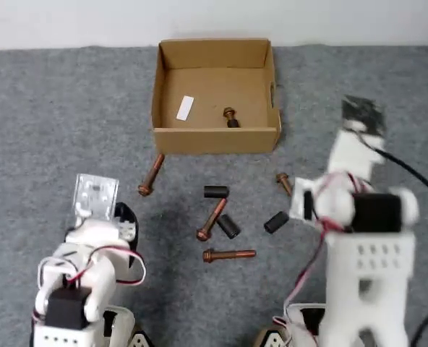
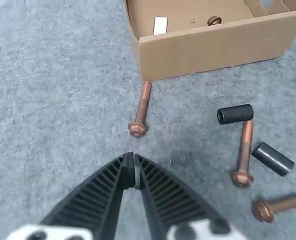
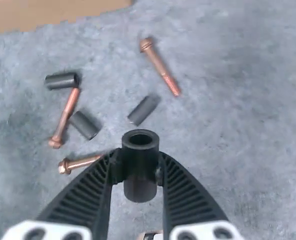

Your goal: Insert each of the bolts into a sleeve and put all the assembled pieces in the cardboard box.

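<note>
Out in front of the cardboard box (image 1: pixel 215 141), toward its right side, the right gripper (image 3: pixel 138 167) is clamped on a black sleeve (image 3: pixel 139 147). The sleeve is a short, thick-walled tube with its round bore showing, held between ribbed black fingers (image 3: pixel 95 187). Between it and the box's front wall lie three loose sleeves (image 1: pixel 215 191), smooth and matte. Scattered among them are four copper-coloured bolts (image 1: pixel 229 254) with flanged hex heads and threaded shanks. The middle bolt (image 1: pixel 212 219) has its tip just beside one sleeve. The leftmost bolt (image 1: pixel 152 176) lies aslant just off the box's left front corner. Inside the box, near its front wall, rests one assembled piece (image 1: pixel 230 117), and further left a white label (image 1: pixel 186 108). Before the box's left front corner, the left gripper (image 2: pixel 133 167) is pressed closed on nothing, above coarse grey carpet (image 1: pixel 55 108).
</note>
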